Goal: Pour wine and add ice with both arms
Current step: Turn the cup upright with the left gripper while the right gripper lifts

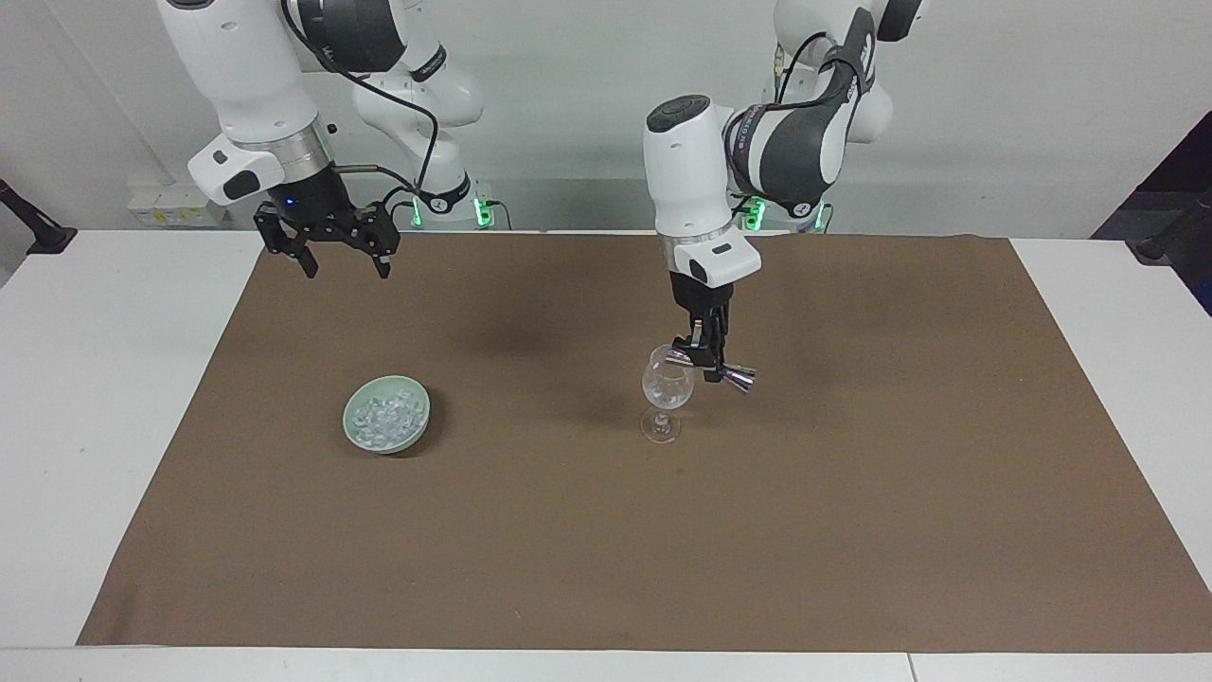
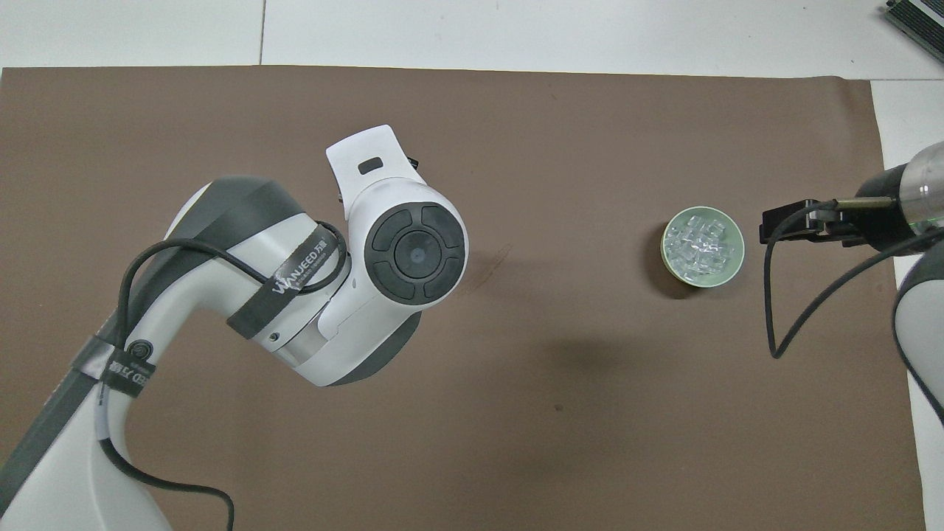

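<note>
The left gripper [image 1: 703, 352] is clamped on a small silver metal jigger [image 1: 712, 366] shaped like two cones joined at the waist, held tipped on its side with one mouth at the rim of the clear stemmed wine glass [image 1: 666, 395], which stands on the brown paper mat [image 1: 852, 530] in the middle of the table. The risk here is contact: the jigger's lip sits right at the rim of a light, top-heavy glass, so a sideways move of the arm could probably knock the glass over or spill liquid onto the mat. A slip in the narrow waist grip would drop the jigger onto the glass.

The right gripper [image 1: 342, 254] hangs with its fingers spread, empty, over the mat's right-hand end, waiting. The ice [image 1: 385, 418], a heap of small glassy chunks, lies in a pale green round bowl [image 1: 365, 442], toward the right arm's end of the table.

The facing view alone shows the jigger, the glass and the grip; from overhead the left arm's wrist covers all three, though the ice [image 2: 702, 243] in its bowl [image 2: 730, 270] reads more clearly there.
</note>
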